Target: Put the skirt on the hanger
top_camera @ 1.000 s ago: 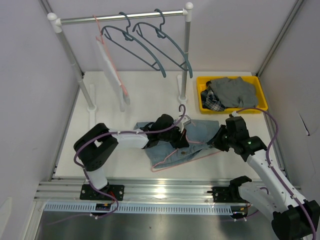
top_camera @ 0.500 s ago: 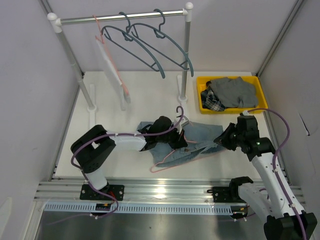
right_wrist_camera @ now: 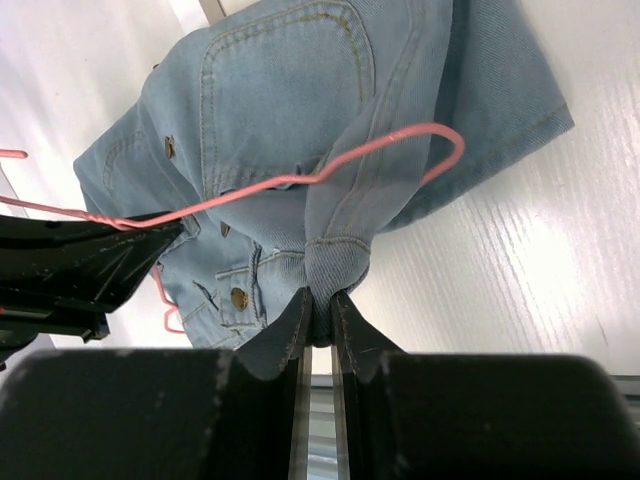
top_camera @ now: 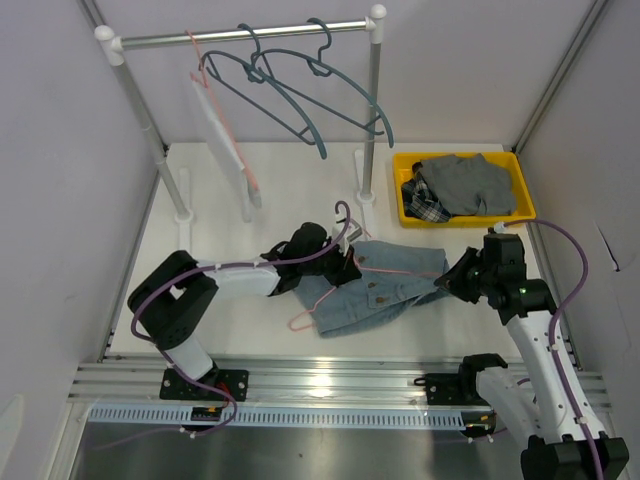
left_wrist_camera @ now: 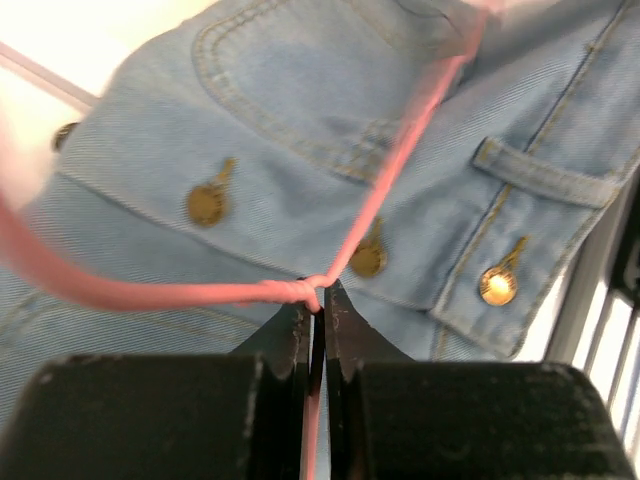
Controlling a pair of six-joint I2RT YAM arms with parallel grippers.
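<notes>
A light blue denim skirt [top_camera: 385,290] with brass buttons lies on the white table, partly lifted between both arms. A pink wire hanger [top_camera: 303,316] is threaded through it, its hook end pointing to the back. My left gripper [top_camera: 338,262] is shut on the hanger's twisted neck [left_wrist_camera: 290,290], just above the skirt's buttoned front [left_wrist_camera: 300,150]. My right gripper [top_camera: 456,282] is shut on a bunched fold of the skirt's edge [right_wrist_camera: 335,265]. In the right wrist view the hanger's wire [right_wrist_camera: 385,140] loops over the denim.
A clothes rack [top_camera: 372,110] stands at the back with two teal hangers [top_camera: 300,95] and a pink hanger holding a white garment [top_camera: 225,135]. A yellow bin [top_camera: 466,221] with folded clothes sits at the back right.
My left gripper has pulled the hanger up and to the left. My right gripper has drawn the skirt's edge to the right, stretching the denim. The teal hangers have swung slightly.
</notes>
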